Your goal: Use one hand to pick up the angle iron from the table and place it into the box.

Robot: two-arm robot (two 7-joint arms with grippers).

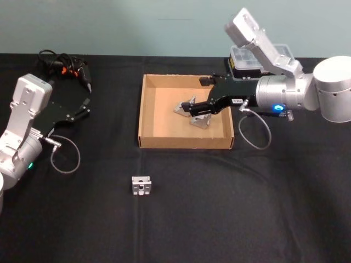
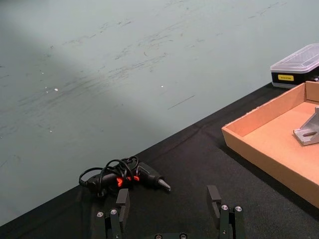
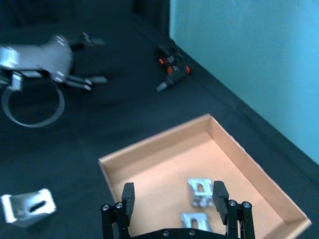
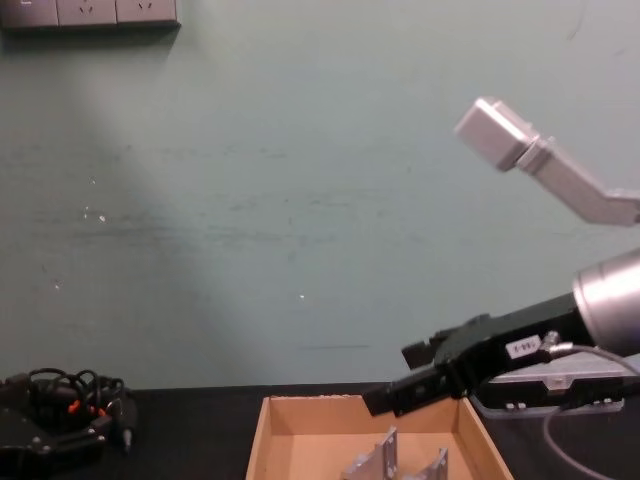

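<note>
Now, your black long-fingered right gripper (image 1: 193, 112) hung over the shallow tan cardboard box (image 1: 185, 143), fingers spread and empty, above two silver angle irons (image 1: 185, 106). Another angle iron (image 1: 142, 186) lay nearer on the black table (image 1: 230, 219), probably next. Left gripper (image 1: 86, 107) idled left, spread.

A lab bench: black table (image 1: 219, 219) against a bare teal wall (image 4: 300, 150), sockets (image 4: 90, 10) above, cabled tool (image 2: 124, 177).

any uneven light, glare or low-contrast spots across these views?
Chest view: a darker diagonal shadow crosses the left of the wall; left wrist view, the same. Head view: the parked left gripper is black on the black table, low contrast; the loose angle iron stands out bright; a blue light glows on the right arm, whose open right gripper hangs over the box.
</note>
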